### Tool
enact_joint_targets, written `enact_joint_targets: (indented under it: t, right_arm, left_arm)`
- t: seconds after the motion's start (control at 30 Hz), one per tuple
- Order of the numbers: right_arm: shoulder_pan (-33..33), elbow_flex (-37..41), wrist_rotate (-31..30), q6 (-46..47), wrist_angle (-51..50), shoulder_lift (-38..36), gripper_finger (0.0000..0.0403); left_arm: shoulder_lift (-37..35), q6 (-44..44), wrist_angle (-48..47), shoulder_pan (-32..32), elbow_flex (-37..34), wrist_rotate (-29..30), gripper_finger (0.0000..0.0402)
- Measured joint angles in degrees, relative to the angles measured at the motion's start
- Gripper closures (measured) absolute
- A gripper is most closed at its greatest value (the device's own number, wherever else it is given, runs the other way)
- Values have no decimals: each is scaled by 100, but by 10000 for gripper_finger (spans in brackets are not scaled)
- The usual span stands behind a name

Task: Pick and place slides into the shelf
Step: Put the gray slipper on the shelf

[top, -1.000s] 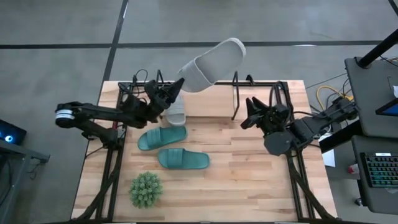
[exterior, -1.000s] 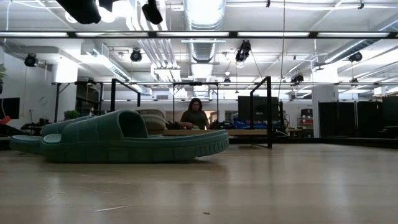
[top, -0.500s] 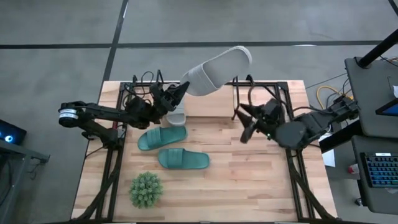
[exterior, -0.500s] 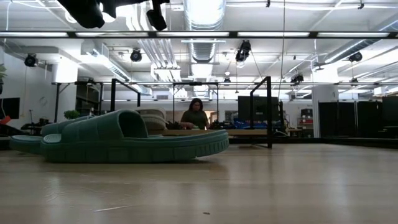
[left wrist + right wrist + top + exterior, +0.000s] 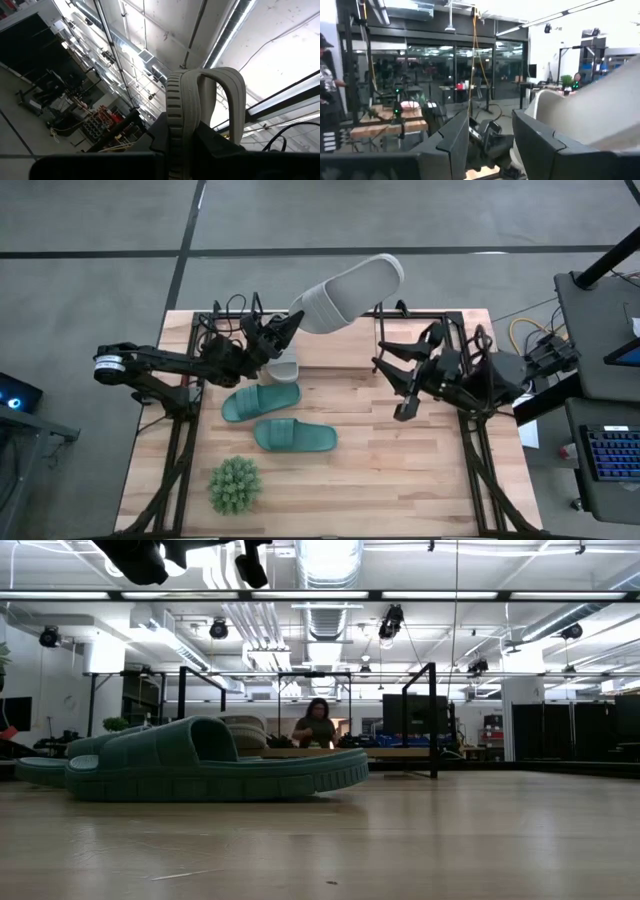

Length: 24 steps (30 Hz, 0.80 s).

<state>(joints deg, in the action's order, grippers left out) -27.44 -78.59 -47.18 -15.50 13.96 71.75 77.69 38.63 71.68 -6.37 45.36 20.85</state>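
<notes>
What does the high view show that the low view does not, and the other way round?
Only the high view shows the left gripper shut on a raised grey slide, the second grey slide below it, the right gripper open over the table, the shelf and the plant. Only the low view shows the room behind, with a person. Both show the two teal slides lying on the table.

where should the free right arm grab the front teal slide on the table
Grip the teal slide by its wide ribbed strap, coming straight down from above. It lies flat, sole down, so the arched strap is the one raised part the fingers can close around. The right end effector is open and unloaded; the left end effector holds a grey slide aloft.
</notes>
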Motion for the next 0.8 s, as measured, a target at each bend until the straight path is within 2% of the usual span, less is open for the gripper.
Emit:
enact_joint_targets:
  t: [0.13,0.3,0.43,0.57,0.67,0.8]
  right_arm:
    - [15,836,40,-107,935,-306,259]
    - [20,2238,390,-17,2453,-949,268]
    - [87,3090,302,424,2780,-1253,276]
    - [424,3544,151,736,3820,-1208,275]
    - [668,3624,188,390,4617,-1082,261]
    - [907,3509,258,180,4783,-845,230]
  left_arm:
    - [-2,-2,15,0,-2,-1,384]
    - [-15,-22,33,0,0,-58,384]
    - [-15,-48,33,0,-1,-94,384]
    - [-15,-47,31,4,-1,-109,384]
    - [-15,-48,31,4,1,-110,384]
    - [-15,-55,29,4,-1,-119,384]
